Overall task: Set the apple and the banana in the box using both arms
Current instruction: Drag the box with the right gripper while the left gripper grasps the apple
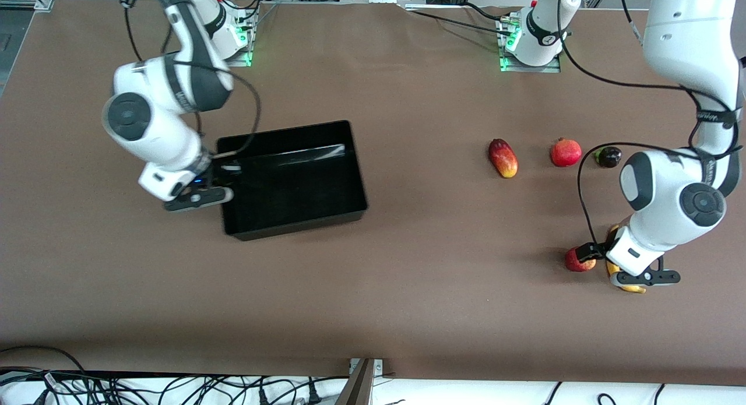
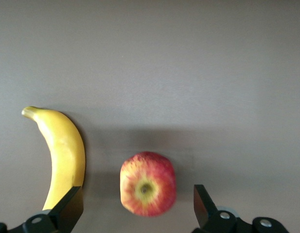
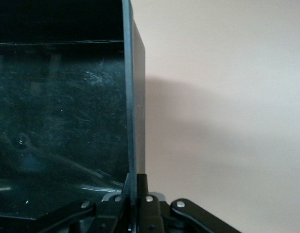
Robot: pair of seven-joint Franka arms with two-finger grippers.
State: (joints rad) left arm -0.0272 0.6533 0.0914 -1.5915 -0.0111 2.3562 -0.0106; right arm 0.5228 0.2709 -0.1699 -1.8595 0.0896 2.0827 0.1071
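Observation:
The black box (image 1: pixel 298 221) sits toward the right arm's end of the table. My right gripper (image 1: pixel 220 172) is shut on the box's end wall (image 3: pixel 133 121), one finger inside and one outside, as the right wrist view (image 3: pixel 135 194) shows. The apple (image 1: pixel 577 260) and the banana (image 1: pixel 626 285) lie side by side toward the left arm's end, the banana partly hidden under the arm. My left gripper (image 1: pixel 588 253) hangs open just over the apple (image 2: pixel 148 183), which lies between its fingers (image 2: pixel 204 206) without contact. The banana (image 2: pixel 62 155) lies just outside one finger.
An elongated red-and-yellow fruit (image 1: pixel 503 158), a round pinkish-red fruit (image 1: pixel 566 152) and a small dark fruit (image 1: pixel 608 157) lie in a row farther from the front camera than the apple. The brown table top stretches between the box and the fruits.

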